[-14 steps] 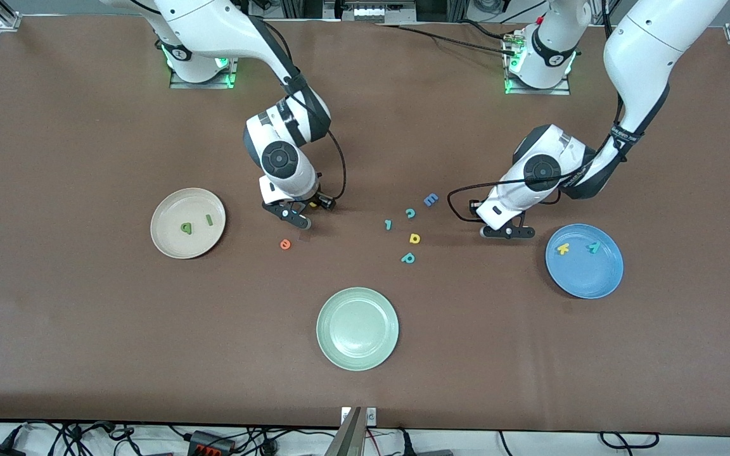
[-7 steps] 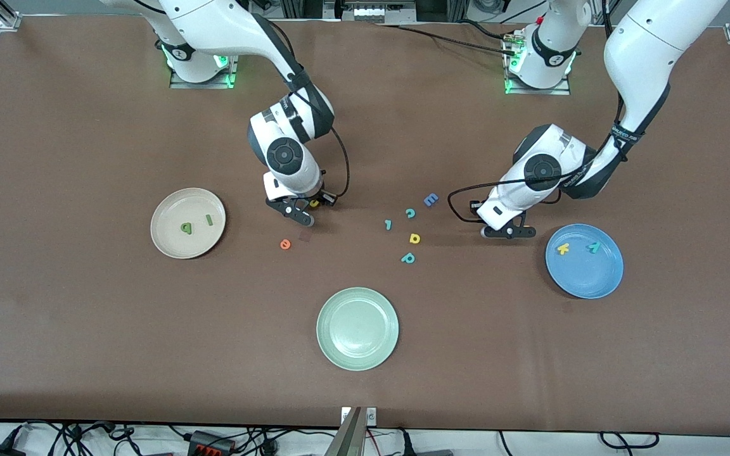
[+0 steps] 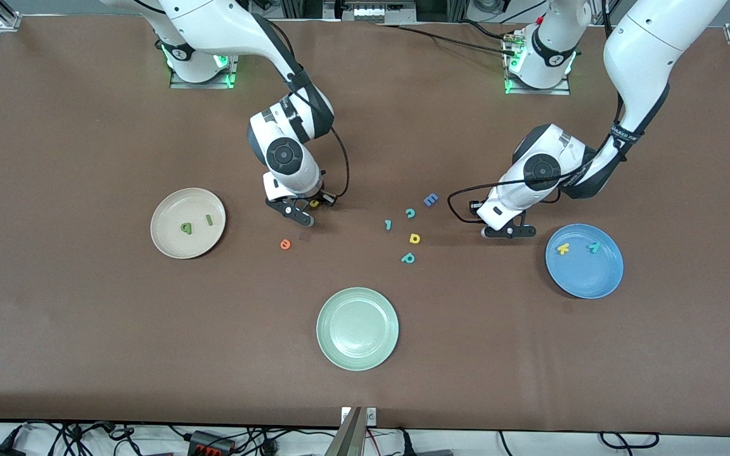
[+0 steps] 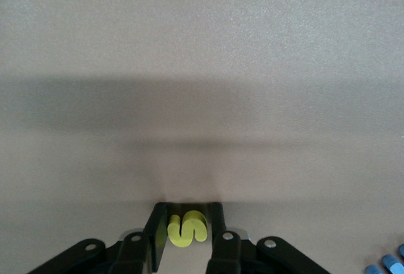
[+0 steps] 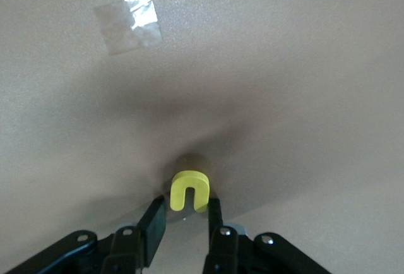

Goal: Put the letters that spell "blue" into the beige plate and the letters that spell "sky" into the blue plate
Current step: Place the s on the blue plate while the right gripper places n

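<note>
Yellow u (image 5: pixel 189 191) pinched between right gripper (image 5: pixel 184 218) fingers, low over brown table (image 3: pixel 73 329) near orange e (image 3: pixel 285 244). Yellow s (image 4: pixel 187 228) clamped in left gripper (image 4: pixel 187 239), just beside blue plate (image 3: pixel 583 278) (lifted or touching mat, hard to tell). Green b (image 3: pixel 185 228), l (image 3: pixel 209 220) lie in beige plate (image 3: pixel 168 244); k (image 3: pixel 563 249), y (image 3: pixel 594 247) in blue plate.

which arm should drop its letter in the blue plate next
Left. The left gripper is shut on the yellow s and sits beside the blue plate. The right gripper is shut on the yellow u, nearer the beige plate.
</note>
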